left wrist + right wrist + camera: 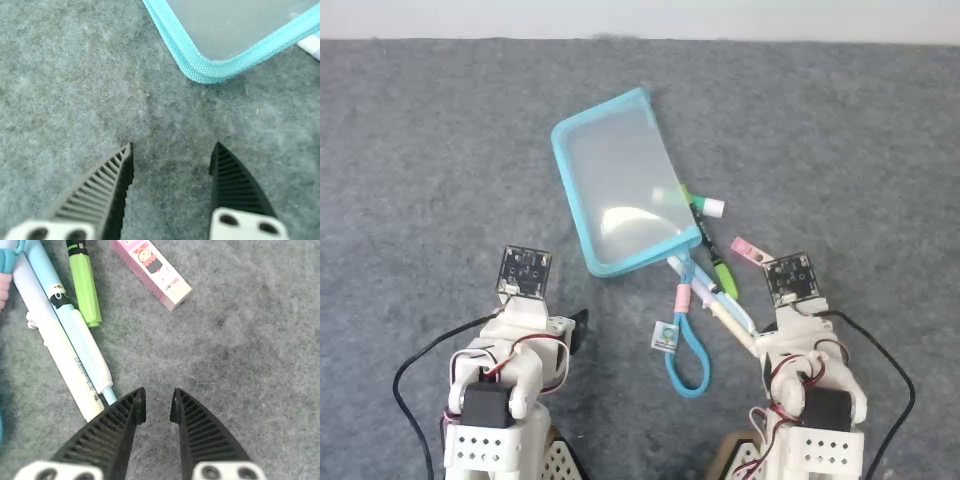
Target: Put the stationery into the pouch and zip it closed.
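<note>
One pouch (pixel 620 190), three pens (pixel 85 292), one eraser (pixel 152 272)

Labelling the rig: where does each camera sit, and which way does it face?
High view: fixed overhead, looking down on pouch and both arms.
Left wrist view: on left arm, looking past left gripper at pouch corner.
Right wrist view: on right arm, looking past right gripper at eraser.
Shared: high and right wrist views show the eraser.
</note>
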